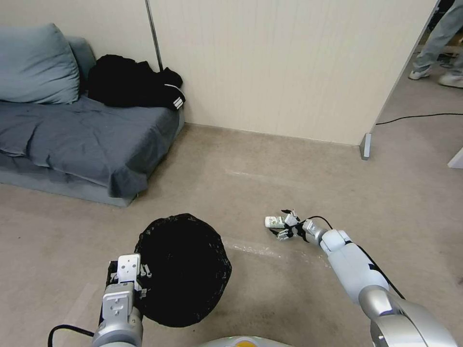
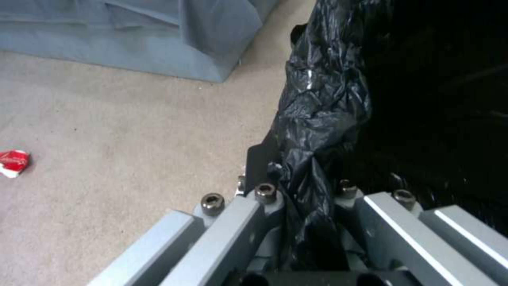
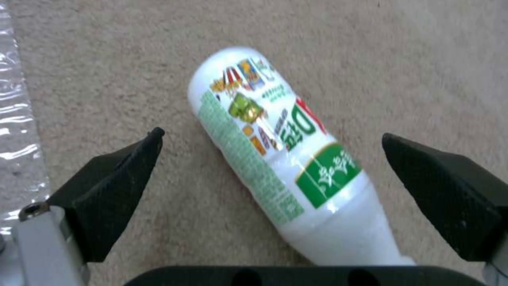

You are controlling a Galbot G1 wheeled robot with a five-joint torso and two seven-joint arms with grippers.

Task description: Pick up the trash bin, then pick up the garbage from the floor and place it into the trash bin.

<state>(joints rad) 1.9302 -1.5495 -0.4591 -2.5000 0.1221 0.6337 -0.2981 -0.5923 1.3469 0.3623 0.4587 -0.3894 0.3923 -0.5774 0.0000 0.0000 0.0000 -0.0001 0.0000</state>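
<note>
Beige carpet (image 1: 241,159) — grey sofa (image 1: 82,140), panelled wall (image 1: 289,62)

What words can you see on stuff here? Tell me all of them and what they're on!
White bottle, lying on the carpet between the open fingers of the right gripper: its label carries large green characters, white script on a green patch and columns of green small print, all too blurred to read.
Red and white carton on the floor: any print is too small to read.
Trash bin, held at the rim by the left gripper: no text visible.
</note>
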